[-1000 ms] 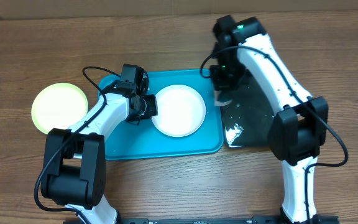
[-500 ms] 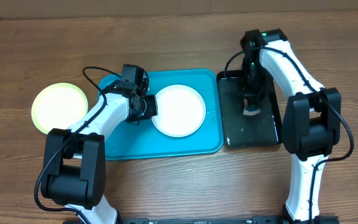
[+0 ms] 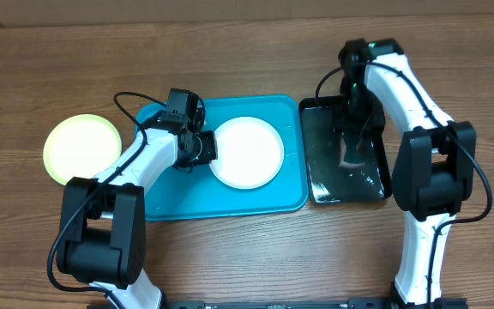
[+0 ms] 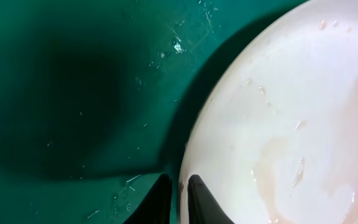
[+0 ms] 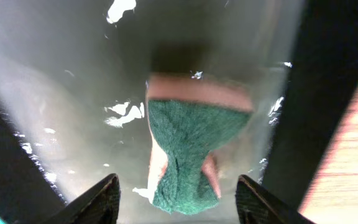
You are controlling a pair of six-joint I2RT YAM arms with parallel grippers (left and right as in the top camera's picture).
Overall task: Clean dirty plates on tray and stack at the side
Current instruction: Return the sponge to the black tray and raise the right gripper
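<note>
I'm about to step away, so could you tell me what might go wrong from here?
1. The left gripper is slightly open around only the rim of the white plate, which looks wet and smeared; it might slip if lifted.
2. The sponge lies in the wet black tray under the open right gripper; carried over, it may drip.

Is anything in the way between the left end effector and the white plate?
Nothing visible. The left end effector sits at the rim of the white plate on the turquoise tray, one finger on each side of the edge.
</note>
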